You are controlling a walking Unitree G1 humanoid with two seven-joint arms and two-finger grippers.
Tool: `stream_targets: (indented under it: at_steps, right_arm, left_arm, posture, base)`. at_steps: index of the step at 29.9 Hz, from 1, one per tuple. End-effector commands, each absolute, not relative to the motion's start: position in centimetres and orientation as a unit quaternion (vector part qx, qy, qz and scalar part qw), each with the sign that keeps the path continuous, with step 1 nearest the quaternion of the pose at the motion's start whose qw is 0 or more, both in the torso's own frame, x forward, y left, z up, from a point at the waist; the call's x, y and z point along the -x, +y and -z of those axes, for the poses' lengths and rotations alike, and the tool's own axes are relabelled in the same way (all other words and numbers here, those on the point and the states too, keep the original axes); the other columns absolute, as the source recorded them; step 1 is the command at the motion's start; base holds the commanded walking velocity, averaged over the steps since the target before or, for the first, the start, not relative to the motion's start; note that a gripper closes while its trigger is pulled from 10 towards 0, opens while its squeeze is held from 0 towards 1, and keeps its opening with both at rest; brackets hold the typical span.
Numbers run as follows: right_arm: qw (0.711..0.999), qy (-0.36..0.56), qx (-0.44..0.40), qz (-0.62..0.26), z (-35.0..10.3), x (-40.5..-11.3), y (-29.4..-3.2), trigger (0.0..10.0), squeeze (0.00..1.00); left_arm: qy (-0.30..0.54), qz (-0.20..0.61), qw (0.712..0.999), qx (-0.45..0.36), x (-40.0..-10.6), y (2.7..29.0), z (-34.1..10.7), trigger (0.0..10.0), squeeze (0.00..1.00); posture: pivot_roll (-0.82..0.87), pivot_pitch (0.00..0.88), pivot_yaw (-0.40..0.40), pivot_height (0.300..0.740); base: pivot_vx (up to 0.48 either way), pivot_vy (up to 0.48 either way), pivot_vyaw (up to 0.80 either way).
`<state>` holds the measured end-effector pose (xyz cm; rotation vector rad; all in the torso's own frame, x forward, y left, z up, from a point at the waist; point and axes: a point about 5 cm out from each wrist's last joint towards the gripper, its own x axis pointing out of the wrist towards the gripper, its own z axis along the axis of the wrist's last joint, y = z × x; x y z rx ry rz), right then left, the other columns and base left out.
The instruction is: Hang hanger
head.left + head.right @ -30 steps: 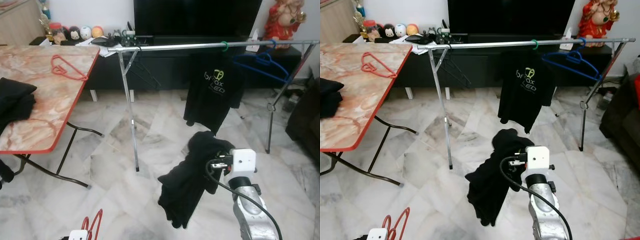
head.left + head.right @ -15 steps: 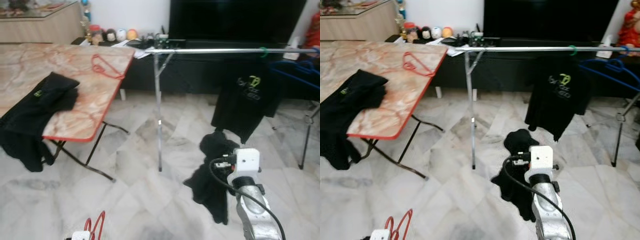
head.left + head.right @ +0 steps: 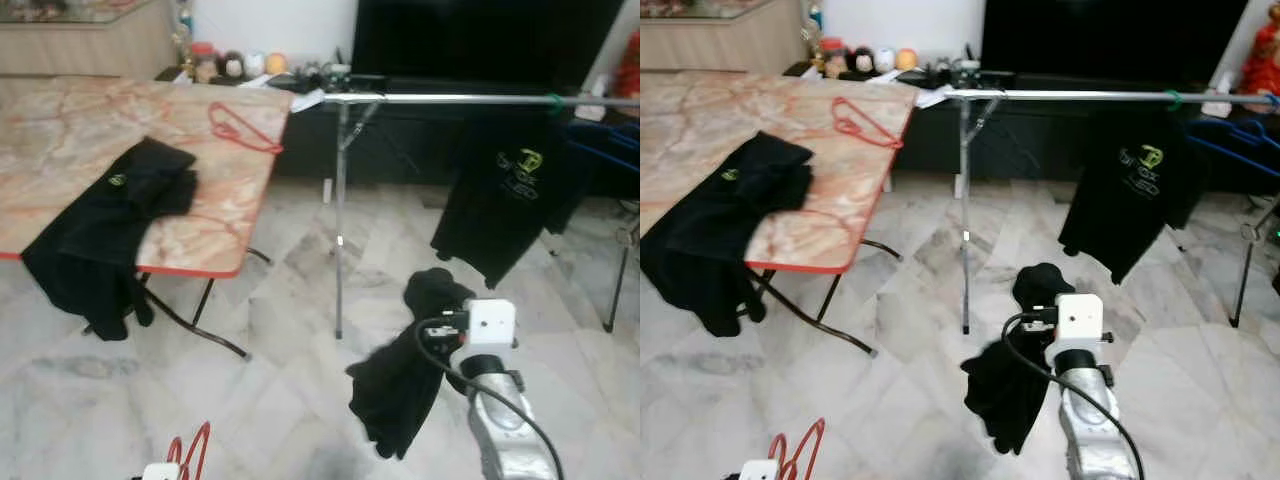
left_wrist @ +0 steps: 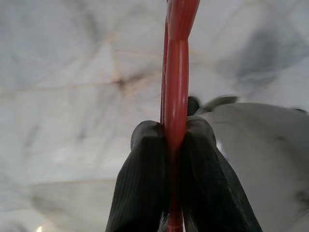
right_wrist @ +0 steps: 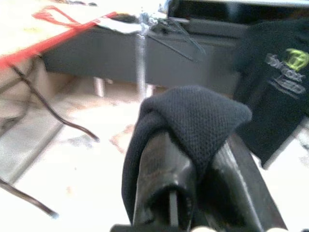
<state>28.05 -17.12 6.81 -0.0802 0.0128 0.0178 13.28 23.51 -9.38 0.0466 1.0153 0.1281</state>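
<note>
The robot's right arm (image 3: 505, 440) is showing a rounded silver shell topped by a white, box-shaped wrist camera housing (image 3: 492, 322), with a black cable (image 3: 440, 360) looping from the housing down along the arm. Its left hand (image 4: 176, 159) is showing two ribbed, matte black fingers (image 4: 142, 183).

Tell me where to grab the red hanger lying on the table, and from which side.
Grip the red hanger on one straight arm, away from its hook, coming straight down from above: it lies flat on the table, near the far corner, so only a top pinch gets fingers around the thin bar. Probably approach from the table's rack-side edge.
</note>
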Motion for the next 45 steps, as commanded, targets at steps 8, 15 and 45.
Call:
stream_targets:
  at_steps: [8,15,45]
  right_arm:
    - [0.999,-0.011,0.044,-0.001,-7.49,-28.40,-17.68,10.0,0.00]
    - [0.999,-0.012,0.044,0.001,-7.45,-28.38,-17.71,10.0,0.00]
    - [0.999,-0.023,0.046,-0.001,-7.85,-28.80,-17.47,10.0,0.00]
  left_arm:
    - [0.490,-0.054,0.870,-0.024,-13.18,23.24,9.48,10.0,0.00]
    - [0.490,-0.053,0.870,-0.025,-13.23,23.33,9.45,10.0,0.00]
    - [0.487,-0.060,0.871,-0.021,-13.39,23.47,9.37,10.0,0.00]
  posture:
    - [-0.01,0.000,-0.013,0.740]
    - [-0.02,0.000,-0.007,0.740]
    - [0.01,0.000,-0.016,0.740]
  base:
    - [0.000,0.334,0.00]
    - [0.000,0.094,0.00]
    - [0.000,0.448,0.00]
